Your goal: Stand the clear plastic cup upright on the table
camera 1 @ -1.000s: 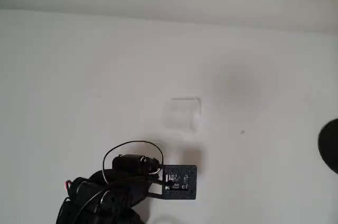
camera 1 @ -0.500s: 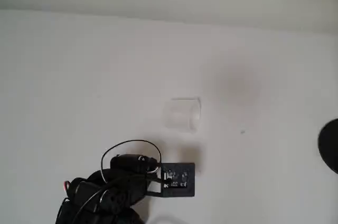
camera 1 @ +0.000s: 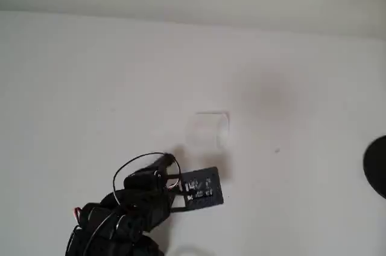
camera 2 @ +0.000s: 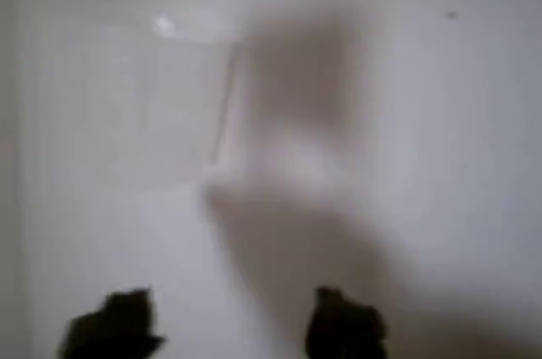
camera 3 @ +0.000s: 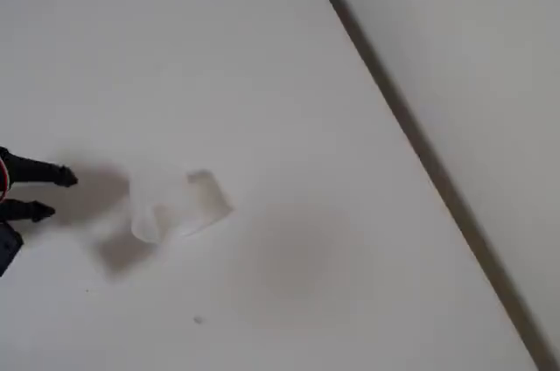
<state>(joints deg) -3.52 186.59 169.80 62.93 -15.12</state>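
The clear plastic cup [camera 1: 208, 130] lies on its side on the white table [camera 1: 90, 87], a faint whitish outline. In the fixed view the cup [camera 3: 179, 203] rests just right of my gripper [camera 3: 52, 193], whose two black fingertips stand apart with nothing between them. In the wrist view the cup [camera 2: 127, 96] fills the upper left, ahead of my open gripper [camera 2: 229, 325] and a little to its left. From overhead the arm's black square plate [camera 1: 202, 189] hangs just below the cup and a dark finger shows to the left of the plate. A gap separates gripper and cup.
A large black rounded shape [camera 1: 377, 165] sits at the right edge of the overhead view. The table's far edge [camera 3: 411, 135] runs diagonally in the fixed view. A tiny dark speck [camera 1: 277, 150] marks the table right of the cup.
The arm has moved toward the cup and its black plate has tilted. The cup has stayed where it was.
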